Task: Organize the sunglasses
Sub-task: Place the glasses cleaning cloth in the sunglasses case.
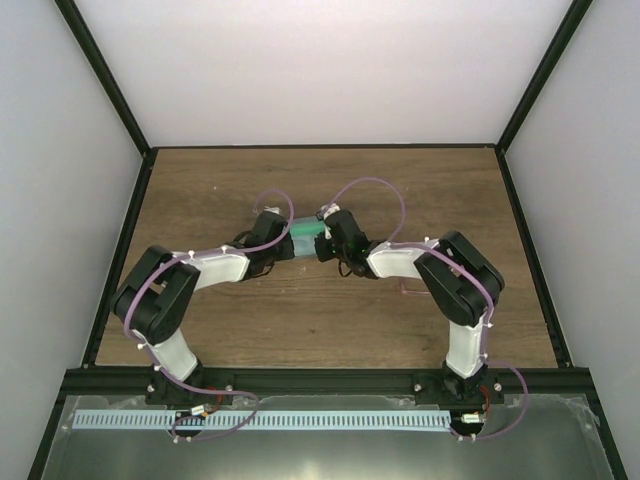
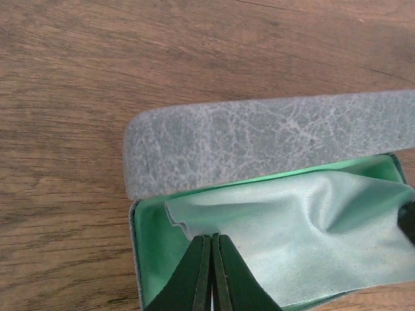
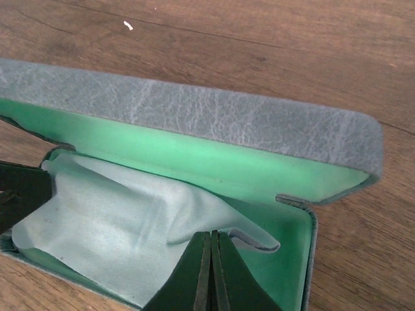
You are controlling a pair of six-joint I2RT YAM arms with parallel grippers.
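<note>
Plain white walls (image 1: 300, 70) and black frame posts (image 1: 105, 75) enclose a wooden table (image 1: 300, 335).
</note>
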